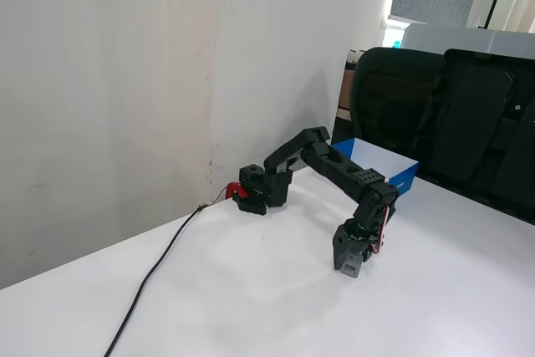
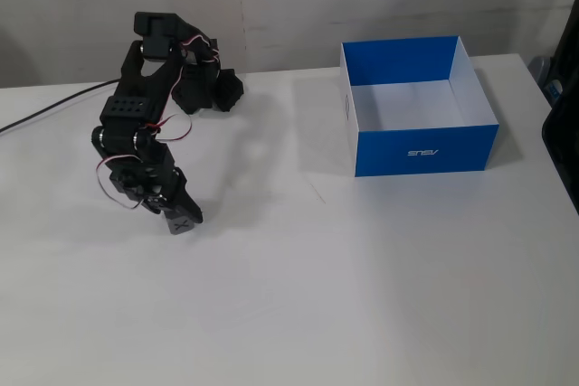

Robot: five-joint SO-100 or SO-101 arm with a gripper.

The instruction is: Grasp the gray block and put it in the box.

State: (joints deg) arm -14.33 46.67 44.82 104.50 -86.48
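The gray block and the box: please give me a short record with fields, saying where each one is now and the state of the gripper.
gray block: at the gripper tips, low at the table surface
gripper: pointing down, closed on the block
box: open top, blue outside, white floor, nothing inside
box position: right of the arm in a fixed view, apart from the gripper
arm base: near the wall, cable running off toward the table edge
task progress: block grasped, not yet in the box
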